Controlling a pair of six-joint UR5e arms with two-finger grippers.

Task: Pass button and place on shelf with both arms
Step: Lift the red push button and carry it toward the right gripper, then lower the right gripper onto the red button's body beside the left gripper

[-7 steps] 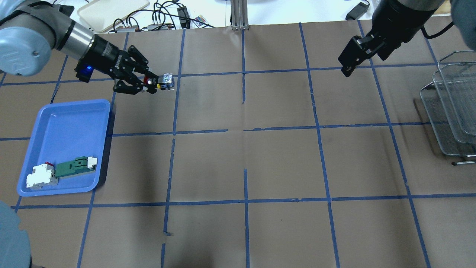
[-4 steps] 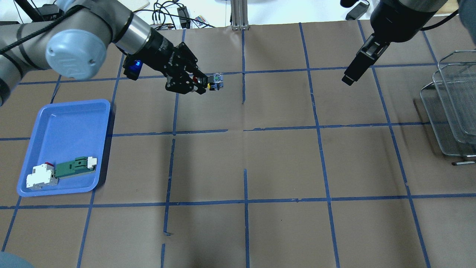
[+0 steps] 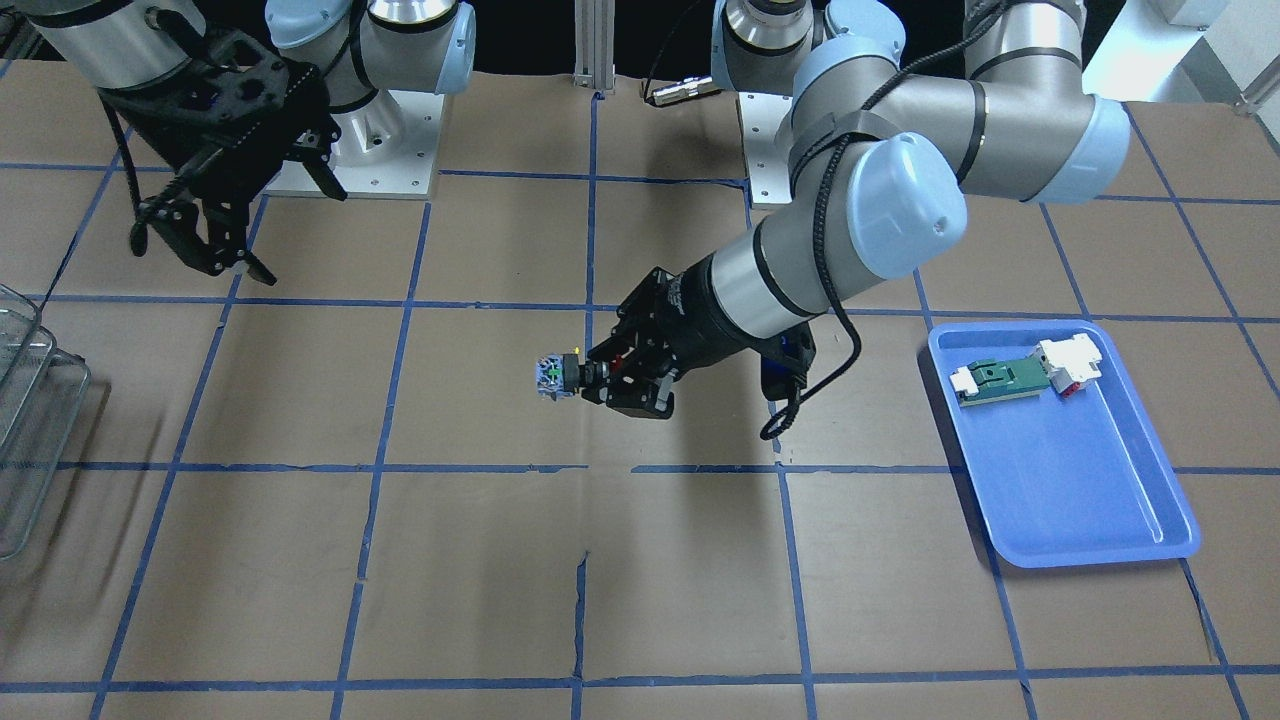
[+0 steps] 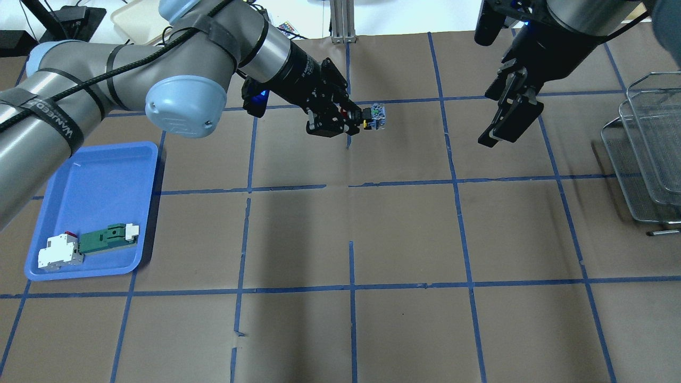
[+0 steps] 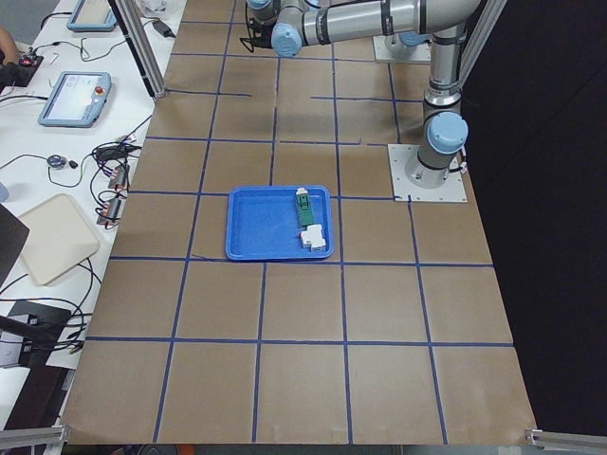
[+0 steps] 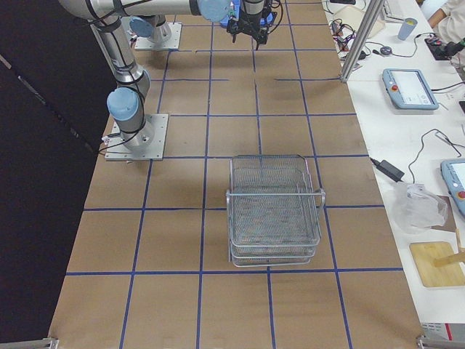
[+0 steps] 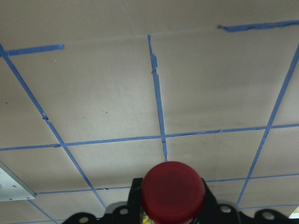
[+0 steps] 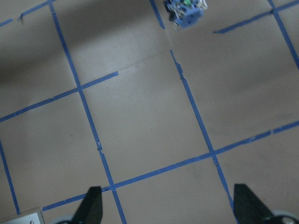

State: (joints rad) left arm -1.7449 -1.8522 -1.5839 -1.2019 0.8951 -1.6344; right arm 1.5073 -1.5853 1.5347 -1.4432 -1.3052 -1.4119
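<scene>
My left gripper [image 4: 359, 118] is shut on the button [image 4: 372, 116], held level above the table's far centre. Its red cap sits between the fingers and its blue-white block points toward the right arm. The cap fills the bottom of the left wrist view [image 7: 173, 191]. In the front view the button [image 3: 552, 377] sticks out of the left gripper [image 3: 598, 377]. My right gripper [image 4: 497, 132] is open and empty, a grid square to the right of the button. Its fingertips [image 8: 92, 205] stand wide apart, with the button's block [image 8: 185, 11] ahead. The wire-mesh shelf [image 4: 646, 154] stands at the right edge.
A blue tray [image 4: 96, 175] at the near left holds a green-and-white component [image 4: 109, 238] and a white block [image 4: 59, 252]. The table is brown paper with a blue tape grid. Cables and a beige tray lie beyond the far edge.
My left arm has swung right, carrying the button from the left side to the table's centre line. My right gripper has turned and dropped slightly toward the button.
</scene>
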